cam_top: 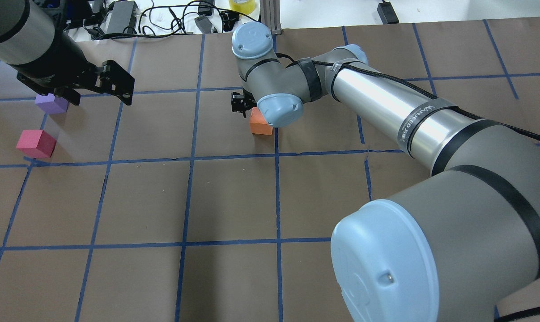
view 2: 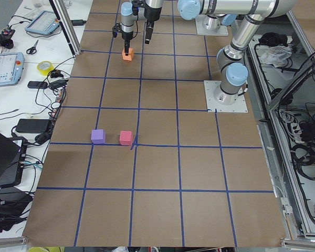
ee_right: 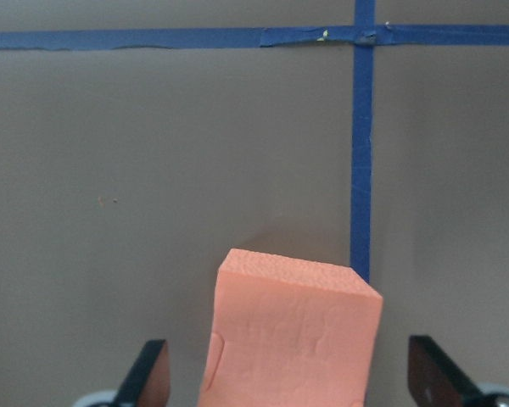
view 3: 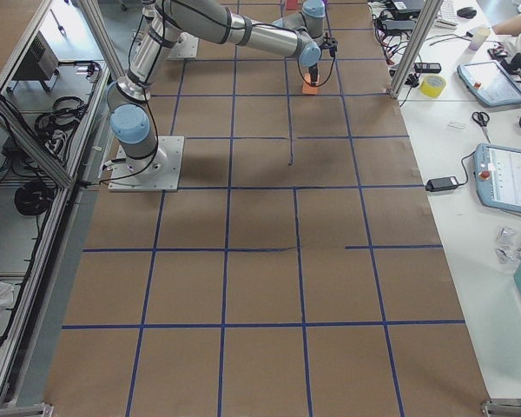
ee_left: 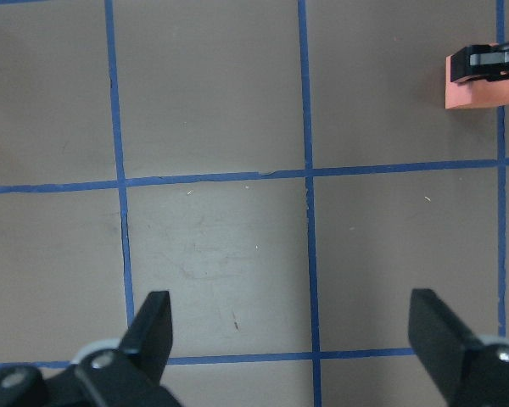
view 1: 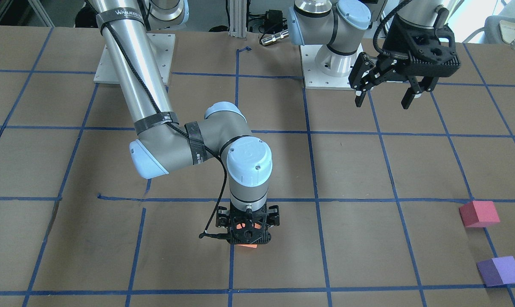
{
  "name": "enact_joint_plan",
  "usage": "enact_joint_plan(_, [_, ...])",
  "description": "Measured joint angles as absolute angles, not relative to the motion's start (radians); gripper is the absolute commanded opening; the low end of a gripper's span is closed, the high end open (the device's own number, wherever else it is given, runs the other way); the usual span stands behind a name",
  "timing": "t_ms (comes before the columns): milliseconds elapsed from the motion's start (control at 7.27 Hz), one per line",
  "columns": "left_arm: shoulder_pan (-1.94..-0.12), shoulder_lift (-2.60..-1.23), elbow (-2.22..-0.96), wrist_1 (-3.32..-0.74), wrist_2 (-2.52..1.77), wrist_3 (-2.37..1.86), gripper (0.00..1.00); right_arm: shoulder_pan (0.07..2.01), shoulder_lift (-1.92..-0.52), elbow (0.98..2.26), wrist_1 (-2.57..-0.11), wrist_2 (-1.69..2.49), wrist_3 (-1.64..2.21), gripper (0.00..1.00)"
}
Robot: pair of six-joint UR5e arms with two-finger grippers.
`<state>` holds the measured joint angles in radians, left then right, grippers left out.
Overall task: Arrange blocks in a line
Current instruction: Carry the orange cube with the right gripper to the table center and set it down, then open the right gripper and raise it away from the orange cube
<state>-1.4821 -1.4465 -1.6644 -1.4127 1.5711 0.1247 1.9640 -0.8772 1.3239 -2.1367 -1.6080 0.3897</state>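
Observation:
The orange block (view 1: 245,245) stands on the brown table beside a blue tape line, and it also shows in the overhead view (cam_top: 260,126). My right gripper (ee_right: 288,381) is lowered over it, open, with one finger on each side of the block (ee_right: 293,339) and a gap on both sides. The red-pink block (view 1: 479,213) and the purple block (view 1: 500,270) sit close together near the table's left end. My left gripper (view 1: 383,101) hangs open and empty, high above the table and back from those two blocks; in its wrist view, only tape lines lie between its fingers (ee_left: 153,326).
Blue tape lines (cam_top: 276,188) divide the brown table into squares. The arms' base plates (view 1: 133,59) stand at the robot's side. Cables, power bricks and a yellow tape roll (cam_top: 243,5) lie beyond the far edge.

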Motion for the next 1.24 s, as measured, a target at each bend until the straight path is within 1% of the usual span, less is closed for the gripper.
enact_joint_plan(413, [-1.482, -1.446, -1.664, -1.411, 1.572, 0.125, 1.0, 1.905, -1.053, 1.339, -1.924, -1.611, 0.362, 1.0])
enact_joint_plan(825, [-1.484, -1.447, -1.663, -1.41, 1.573, 0.124, 1.0, 1.75, -1.221, 1.354, -1.733, -1.616, 0.175, 1.0])
enact_joint_plan(1238, [-1.487, -1.476, -1.651, -1.402, 1.572, 0.108, 1.0, 1.646, -1.318, 1.383, -1.693, -1.616, 0.096, 1.0])
